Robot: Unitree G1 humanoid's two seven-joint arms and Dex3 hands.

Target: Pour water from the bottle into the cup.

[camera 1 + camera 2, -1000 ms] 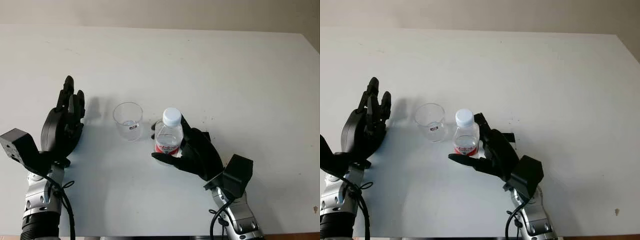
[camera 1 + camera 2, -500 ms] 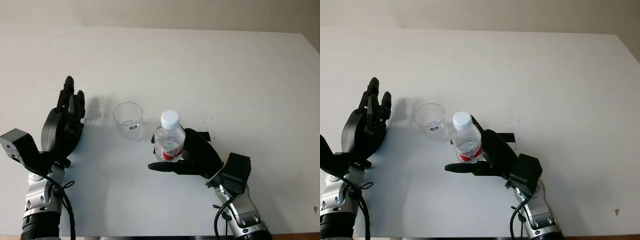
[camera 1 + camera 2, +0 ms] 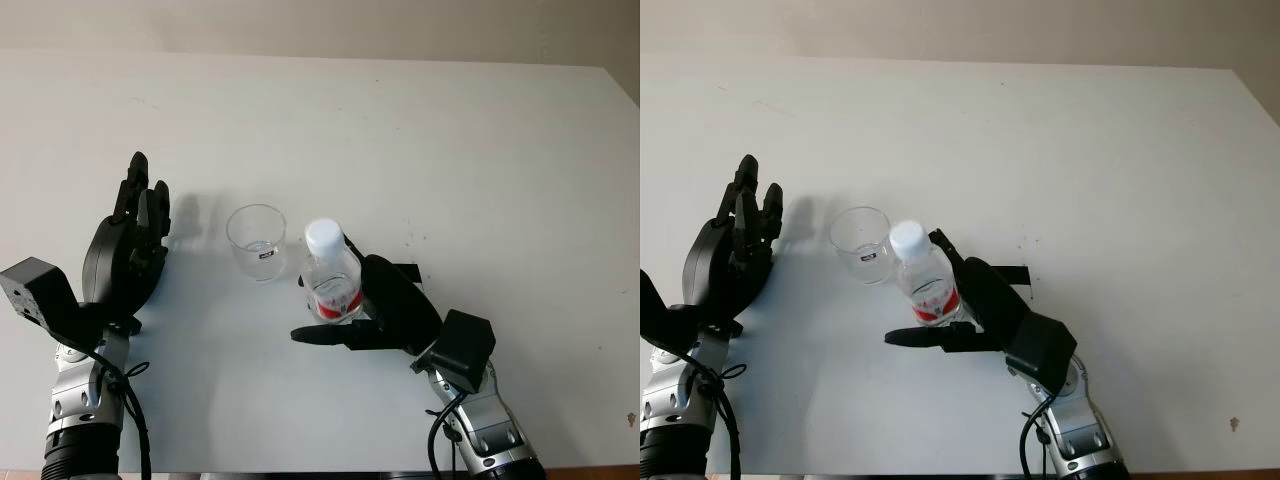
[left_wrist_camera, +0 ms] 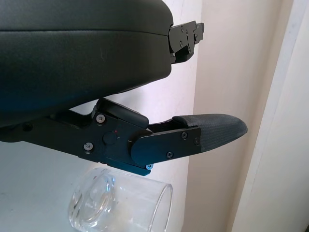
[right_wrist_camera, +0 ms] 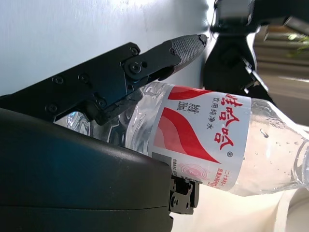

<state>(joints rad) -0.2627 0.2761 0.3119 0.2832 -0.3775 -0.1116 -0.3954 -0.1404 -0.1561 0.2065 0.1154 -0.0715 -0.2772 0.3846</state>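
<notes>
A small clear plastic bottle [image 3: 331, 272] with a white cap and a red and white label is held by my right hand [image 3: 375, 308], which is shut on it. The bottle tilts to the left, its cap close to the rim of the cup. The clear plastic cup [image 3: 257, 241] stands upright on the white table [image 3: 450, 150], just left of the bottle, with a little water at its bottom. My left hand [image 3: 128, 250] is open, to the left of the cup and apart from it. The label [image 5: 203, 135] shows close up in the right wrist view, the cup [image 4: 118, 208] in the left wrist view.
The white table stretches far behind and to the right of the cup. A pale wall [image 3: 320, 25] runs along its far edge. A small dark speck [image 3: 630, 418] lies near the table's front right corner.
My right hand has tipped the bottle leftward, bringing the cap from upright to beside the cup's rim. The left hand and cup have not moved.
</notes>
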